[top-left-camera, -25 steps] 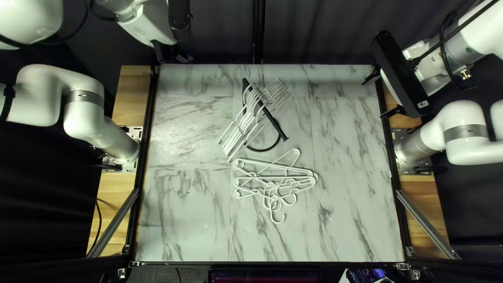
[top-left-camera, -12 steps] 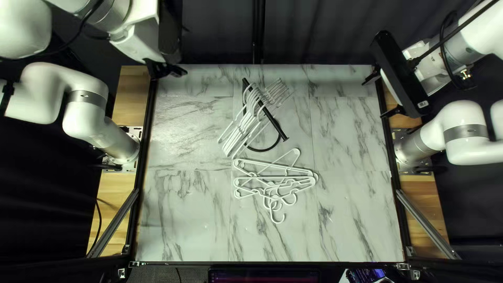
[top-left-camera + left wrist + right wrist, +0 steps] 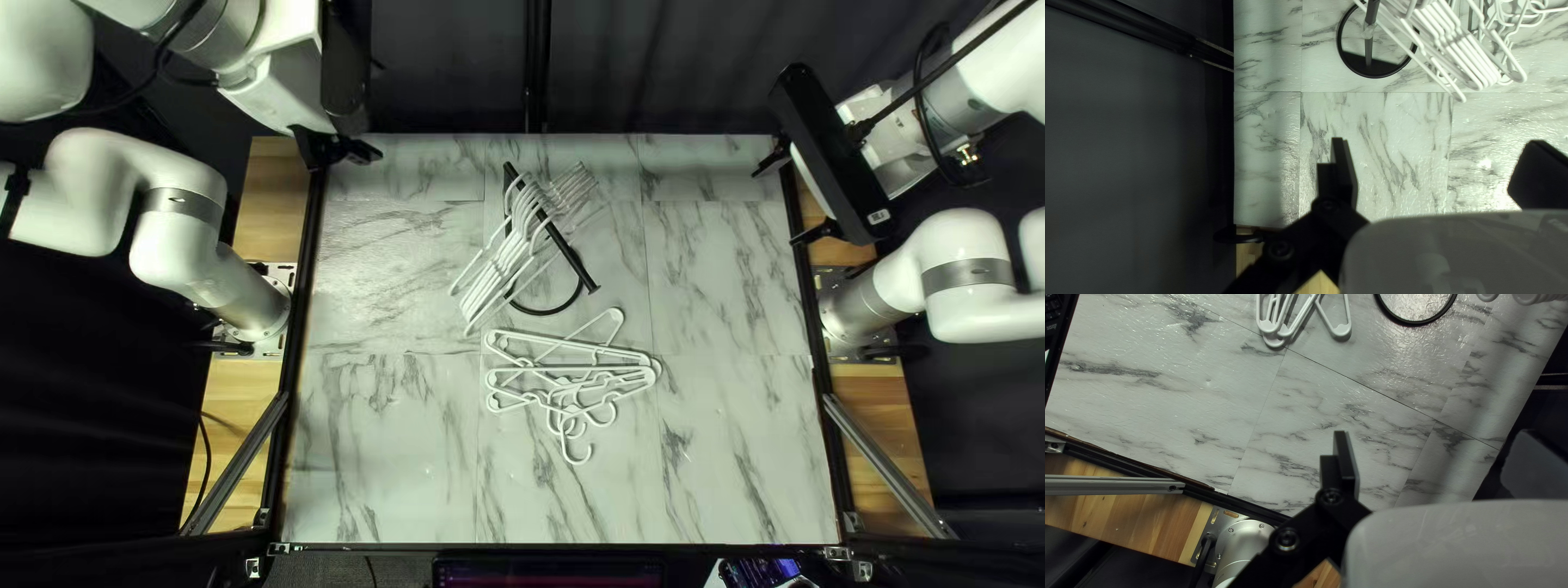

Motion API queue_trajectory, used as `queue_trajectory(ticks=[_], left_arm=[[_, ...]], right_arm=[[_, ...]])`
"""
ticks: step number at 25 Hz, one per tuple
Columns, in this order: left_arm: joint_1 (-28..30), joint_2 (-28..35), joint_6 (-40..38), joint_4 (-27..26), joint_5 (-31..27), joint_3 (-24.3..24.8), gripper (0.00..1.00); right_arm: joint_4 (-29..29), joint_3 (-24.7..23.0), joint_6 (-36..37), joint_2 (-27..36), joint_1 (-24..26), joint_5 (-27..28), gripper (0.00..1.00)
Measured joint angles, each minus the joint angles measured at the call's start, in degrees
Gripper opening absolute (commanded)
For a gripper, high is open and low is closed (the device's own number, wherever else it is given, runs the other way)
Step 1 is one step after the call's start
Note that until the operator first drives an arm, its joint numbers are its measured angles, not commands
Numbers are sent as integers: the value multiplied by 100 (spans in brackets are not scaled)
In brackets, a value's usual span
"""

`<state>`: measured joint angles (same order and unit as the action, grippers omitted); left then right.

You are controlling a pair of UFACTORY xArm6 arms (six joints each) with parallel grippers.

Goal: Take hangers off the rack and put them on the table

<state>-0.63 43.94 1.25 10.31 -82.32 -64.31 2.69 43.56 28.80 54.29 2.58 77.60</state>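
White hangers (image 3: 523,223) hang on the black rack (image 3: 572,259); loose hangers (image 3: 577,368) overlap nearby on the table (image 3: 381,468), which spreads out either side. Left hand (image 3: 351,152), open, at the far left corner; right hand (image 3: 779,201), open, by the right edge.

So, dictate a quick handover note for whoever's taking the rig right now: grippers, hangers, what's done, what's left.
Left pincer: open, empty, at the table's far left corner.
Right pincer: open, empty, by the table's right edge.
Rack: standing toward the far side, a bunch of white hangers on its bar.
Done: several loose hangers lie overlapping on the table, nearer the near edge than the rack.
Left: take the remaining hangers off the rack and lay them on the table.
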Motion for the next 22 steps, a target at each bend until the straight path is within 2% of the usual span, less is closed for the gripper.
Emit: queue_trajectory(ticks=[10,22], left_arm=[[-344,-372,-72,-84,1250,-78,100],[-261,-580,-178,-58,1519,-253,100]], right_arm=[[0,0,0,0,0,0,100],[0,0,0,0,0,0,100]])
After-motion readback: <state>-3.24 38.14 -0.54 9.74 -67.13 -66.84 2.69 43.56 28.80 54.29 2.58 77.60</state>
